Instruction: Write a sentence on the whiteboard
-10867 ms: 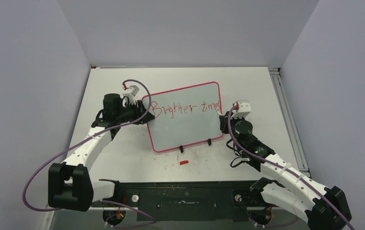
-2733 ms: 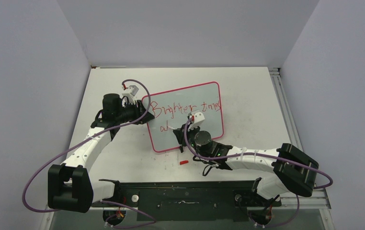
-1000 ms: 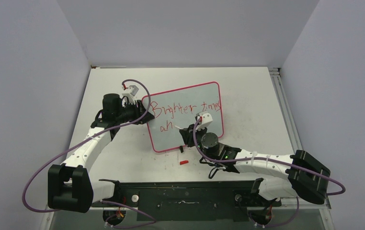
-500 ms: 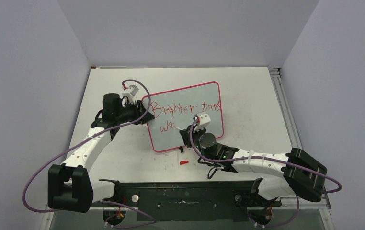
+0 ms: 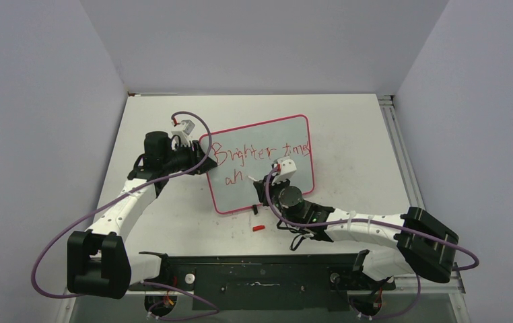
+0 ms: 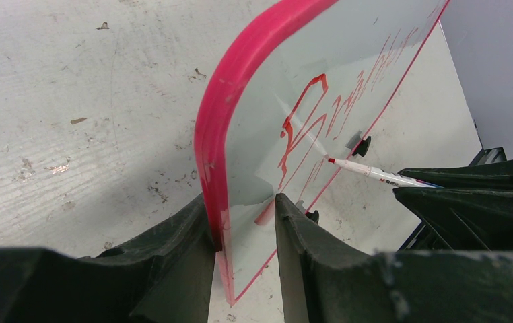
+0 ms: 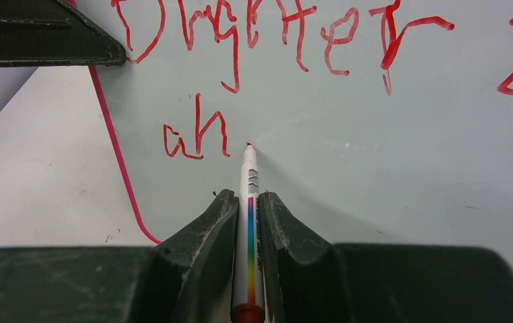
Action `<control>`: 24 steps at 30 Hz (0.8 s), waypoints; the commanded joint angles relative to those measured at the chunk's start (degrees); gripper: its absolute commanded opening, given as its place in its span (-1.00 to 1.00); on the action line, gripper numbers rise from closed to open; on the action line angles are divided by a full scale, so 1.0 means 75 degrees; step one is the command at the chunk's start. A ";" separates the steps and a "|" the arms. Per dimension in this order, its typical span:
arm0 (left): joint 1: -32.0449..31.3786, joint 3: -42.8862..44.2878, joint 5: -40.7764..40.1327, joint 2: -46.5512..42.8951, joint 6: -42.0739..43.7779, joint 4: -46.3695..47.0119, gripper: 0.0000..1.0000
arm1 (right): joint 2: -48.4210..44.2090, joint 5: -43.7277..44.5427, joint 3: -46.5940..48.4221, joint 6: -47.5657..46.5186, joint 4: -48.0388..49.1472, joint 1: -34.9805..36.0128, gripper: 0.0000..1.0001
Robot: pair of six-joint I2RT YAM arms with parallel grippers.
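From above, the whiteboard [image 5: 277,138] sat on the desk [image 5: 355,134] with its long axis running left to right, the right end swung a little farther from the arm bases. Its glossy face was turned up and toward the bases, and its black feet [image 5: 254,209] were at the near edge. The sentence [image 5: 254,153] ran along that long axis: "Brighter times" on the top line, and only "ah" below it at the board's left end. The left claw [image 5: 203,163] was at the whiteboard's left edge. The right claw [image 5: 263,186] hung over the lower middle of the face. A small red piece [image 5: 259,228] lay on the desk just in front of the board's near edge.

In the left wrist view, the left claw's jaws were clamped on the board's pink-red frame, one on each face. A marker [image 6: 375,173] reached in from the right (its red tip aimed at the white face).

In the right wrist view, the right claw's jaws were closed on the marker's barrel. The marker's long axis ran straight out from the claw, and its tip met the board just right of the "h" in "ah", below "Brighter".
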 commanded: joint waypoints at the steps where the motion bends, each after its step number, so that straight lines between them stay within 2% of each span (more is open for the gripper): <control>1: 0.0010 0.0294 0.0298 -0.0189 -0.0042 0.0245 -0.32 | -0.0235 0.0389 0.0003 -0.0044 -0.0039 -0.0023 -0.89; 10: 0.0007 0.0294 0.0281 -0.0182 -0.0050 0.0247 -0.32 | -0.0432 0.0521 0.0014 -0.0132 0.0046 -0.0165 -0.89; 24: 0.0009 0.0294 0.0285 -0.0191 -0.0040 0.0252 -0.32 | 0.0084 -0.0012 0.0353 -0.0260 0.0517 -0.0215 -0.89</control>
